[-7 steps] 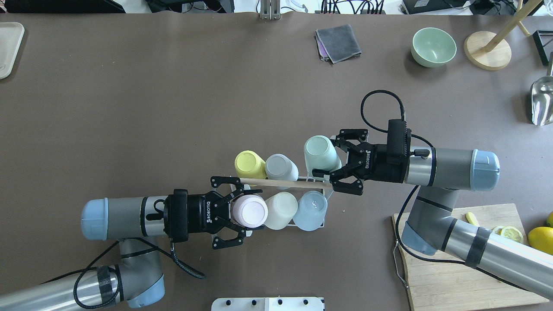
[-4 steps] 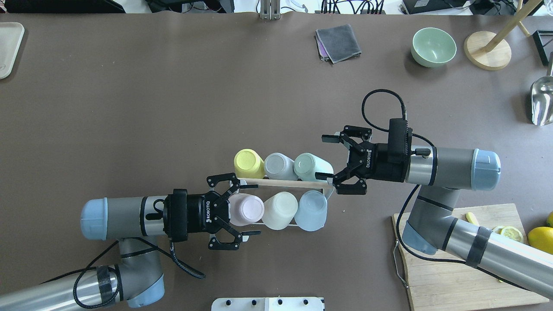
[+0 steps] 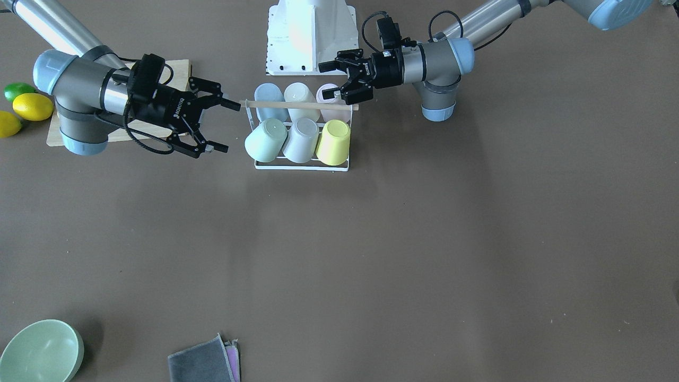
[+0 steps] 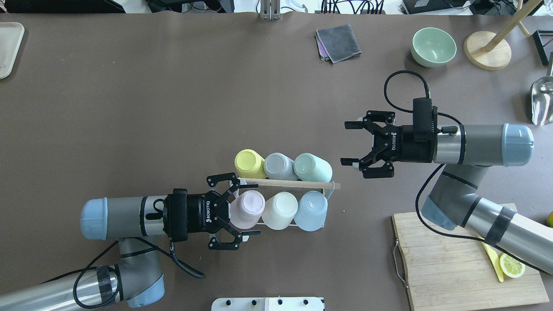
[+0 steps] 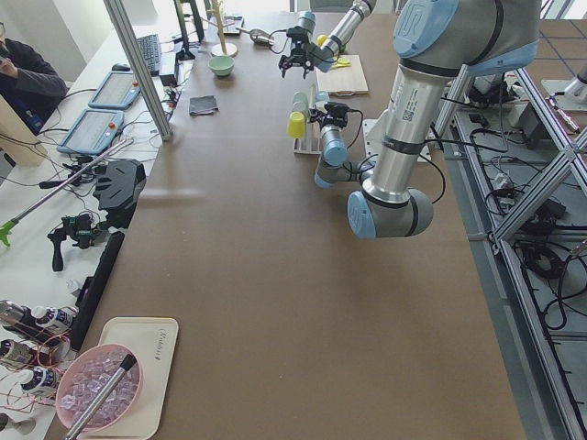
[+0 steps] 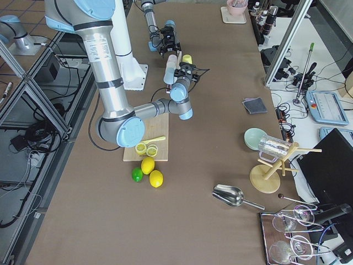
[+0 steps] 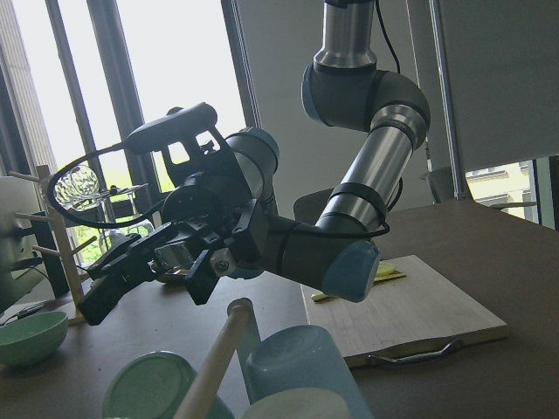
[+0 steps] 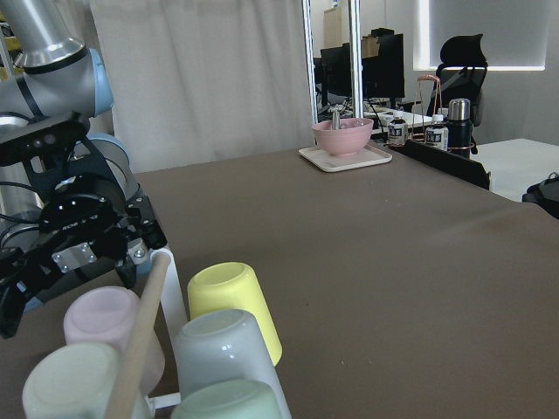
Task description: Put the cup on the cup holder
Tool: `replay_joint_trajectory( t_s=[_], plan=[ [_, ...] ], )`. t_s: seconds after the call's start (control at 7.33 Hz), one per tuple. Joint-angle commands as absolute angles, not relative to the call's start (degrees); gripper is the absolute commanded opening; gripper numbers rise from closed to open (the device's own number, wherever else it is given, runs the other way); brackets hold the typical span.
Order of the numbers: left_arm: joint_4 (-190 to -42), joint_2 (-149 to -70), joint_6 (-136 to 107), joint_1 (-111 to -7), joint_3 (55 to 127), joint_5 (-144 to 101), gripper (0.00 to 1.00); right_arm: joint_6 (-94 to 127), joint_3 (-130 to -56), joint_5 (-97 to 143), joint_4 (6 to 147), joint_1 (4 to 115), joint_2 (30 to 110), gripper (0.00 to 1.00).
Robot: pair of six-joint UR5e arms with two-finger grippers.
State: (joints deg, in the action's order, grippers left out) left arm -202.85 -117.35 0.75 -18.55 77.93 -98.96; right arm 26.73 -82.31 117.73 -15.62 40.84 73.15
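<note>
The cup holder (image 4: 287,183), a white wire rack with a wooden rod on top, stands mid-table and also shows in the front view (image 3: 297,104). Several cups hang on it upside down: yellow (image 4: 248,163), grey (image 4: 280,166) and mint (image 4: 312,167) in the far row, pink (image 4: 247,209), cream (image 4: 281,210) and blue (image 4: 312,210) in the near row. My left gripper (image 4: 258,209) is open, its fingers either side of the pink cup without closing on it. My right gripper (image 4: 346,144) is open and empty, apart from the rack on its left.
A wooden cutting board (image 4: 458,268) with a lemon slice (image 4: 512,265) lies front right. A green bowl (image 4: 433,46), a grey cloth (image 4: 338,42), a wooden stand (image 4: 487,49) and a metal scoop (image 4: 542,101) are along the far right. A tray (image 4: 6,47) sits far left.
The right gripper let go of the mint cup, now on the rack, and drew back to the right. The left gripper opened off the pink cup, which rests on the rack.
</note>
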Motion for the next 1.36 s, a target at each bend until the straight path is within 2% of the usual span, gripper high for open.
replay_joint_trajectory(
  t_s=[0.0, 0.41, 0.68, 1.23],
  plan=[
    [-202.85, -117.33, 0.70, -18.54, 77.87, -98.96, 0.98, 33.28, -82.35, 133.25, -9.62, 51.97, 75.66, 1.00],
    [-200.94, -117.16, 0.44, -19.50, 80.57, -99.23, 0.98, 35.07, -82.53, 151.39, 9.16, 69.03, 79.00, 1.00],
    [-187.27, -116.46, 0.44, -22.75, 87.25, -99.49, 0.98, 34.63, -82.79, 153.19, 22.96, 77.57, 81.12, 1.00],
    [-145.13, -116.80, 0.44, -31.53, 101.92, -99.23, 0.98, 30.95, -83.14, 148.83, 55.22, 83.31, 84.81, 1.00]
  ],
)
